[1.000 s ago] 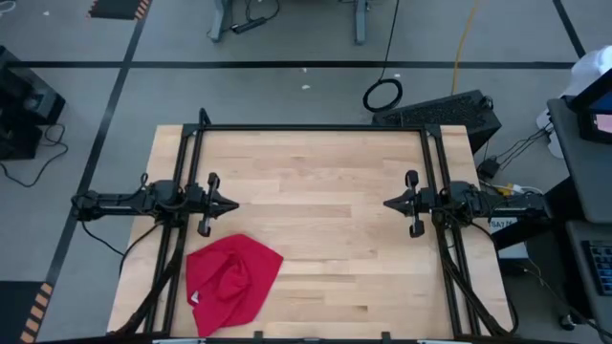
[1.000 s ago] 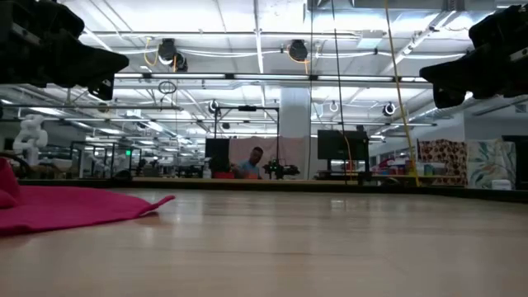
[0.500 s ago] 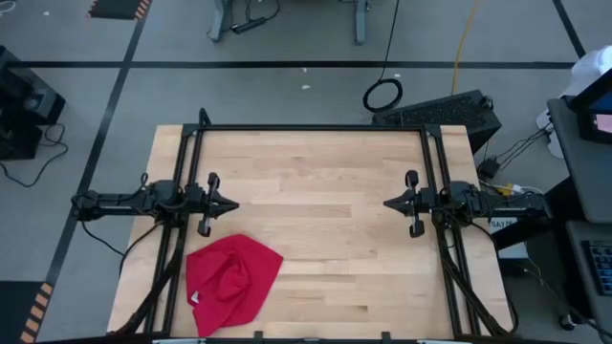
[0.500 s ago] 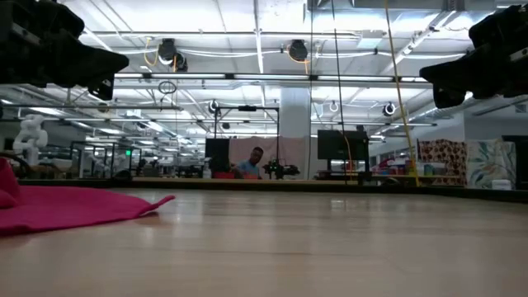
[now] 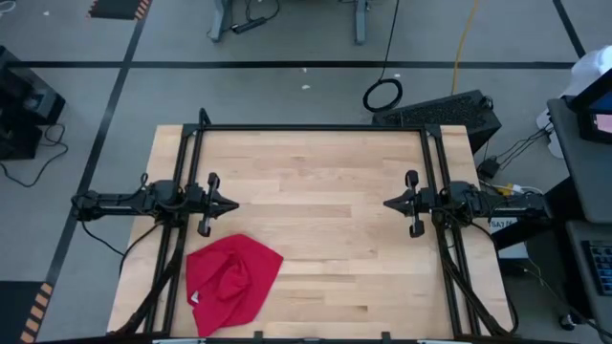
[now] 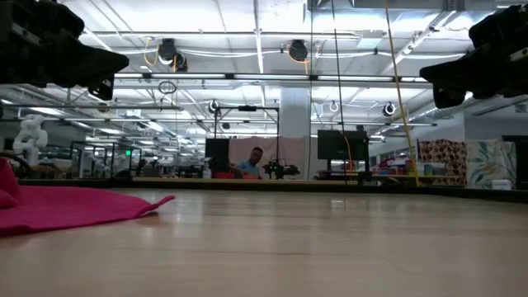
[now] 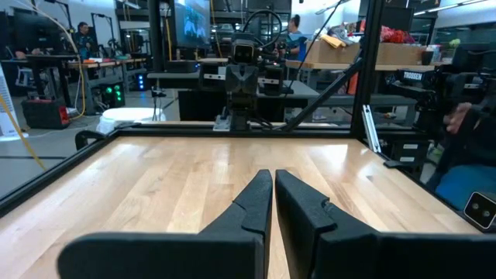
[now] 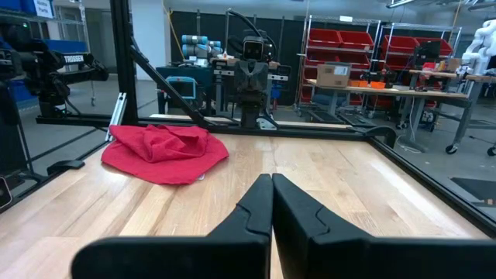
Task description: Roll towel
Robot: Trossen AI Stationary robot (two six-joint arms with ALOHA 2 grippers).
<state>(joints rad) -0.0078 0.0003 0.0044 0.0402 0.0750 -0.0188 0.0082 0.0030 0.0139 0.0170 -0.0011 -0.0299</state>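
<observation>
High view: a wooden table (image 5: 325, 191) framed by dark rails carries the two arms at its left and right edges, each reaching inward toward the middle. The left gripper (image 5: 232, 204) points toward the table's centre with its fingers pressed nearly together and nothing between them. The right gripper (image 5: 387, 204) faces it from the opposite side, well apart, fingers pressed fully together and likewise empty. The towel (image 5: 229, 281), a bright red cloth, lies crumpled and unrolled on the table near the front edge on the left arm's side, just in front of the left gripper and not touching it; a small white tag (image 5: 196, 298) shows at its edge.

Low view: the towel (image 6: 74, 206) spreads flat over the wood at the far left of the picture, one corner pointing toward the centre. Both arms hang dark at the upper corners, above the tabletop. A person (image 6: 250, 163) sits in the room far behind the table.

Left wrist view: the left arm's two dark fingers (image 7: 256, 203) meet almost tip to tip over bare wood, with the right arm (image 7: 242, 81) opposite.

Right wrist view: the right arm's fingers (image 8: 256, 203) are closed on each other; the towel (image 8: 164, 151) lies heaped across the table, near the left arm (image 8: 252, 77).
</observation>
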